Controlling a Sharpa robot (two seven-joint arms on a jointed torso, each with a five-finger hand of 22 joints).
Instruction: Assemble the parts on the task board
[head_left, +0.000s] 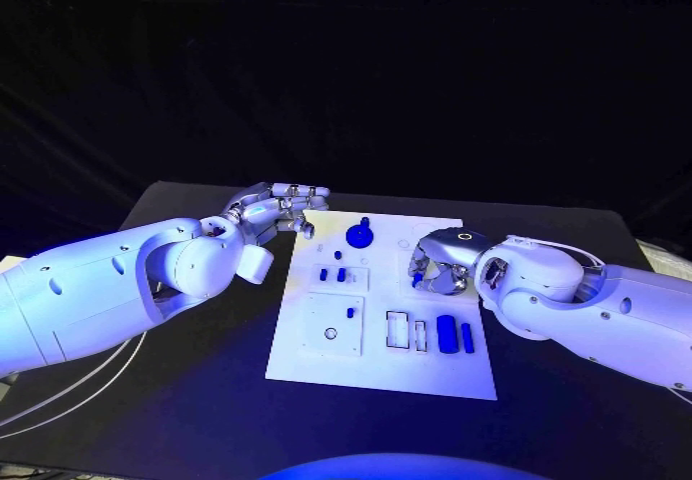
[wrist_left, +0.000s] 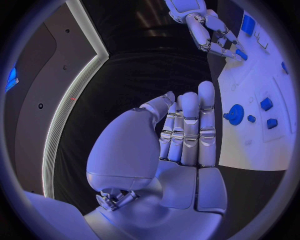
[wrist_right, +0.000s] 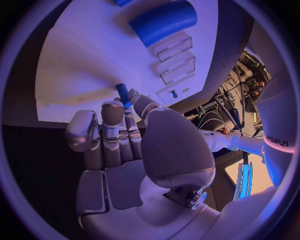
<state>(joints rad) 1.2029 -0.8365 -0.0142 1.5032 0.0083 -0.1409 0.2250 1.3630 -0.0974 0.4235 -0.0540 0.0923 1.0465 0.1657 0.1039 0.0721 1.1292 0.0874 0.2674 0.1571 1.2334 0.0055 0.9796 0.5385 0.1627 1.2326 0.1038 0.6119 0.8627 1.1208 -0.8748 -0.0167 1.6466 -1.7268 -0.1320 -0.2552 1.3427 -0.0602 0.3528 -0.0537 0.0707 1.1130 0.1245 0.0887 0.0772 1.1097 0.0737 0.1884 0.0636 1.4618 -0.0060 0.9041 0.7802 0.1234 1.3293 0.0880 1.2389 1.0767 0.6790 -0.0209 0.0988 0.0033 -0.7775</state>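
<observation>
The black table (head_left: 188, 400) carries the white task board (head_left: 378, 375) at its middle, between the two arms. The board bears rectangular recesses, a round blue gear-like part (head_left: 359, 238) near its far edge, two small blue blocks (head_left: 332, 273) left of centre, and blue cylinders (head_left: 446, 333) lying near its right edge.

The right hand (head_left: 437, 262) is over the board's right side and pinches a small blue peg (wrist_right: 123, 94) between thumb and fingertips (wrist_right: 112, 107).

The left hand (wrist_left: 181, 135) is beside the board's far left corner, fingers straight and close together, holding nothing.

Risk: the pinch covers little of the peg, so it could tilt or slip if pressed off-axis into a hole, then jam or roll away.
</observation>
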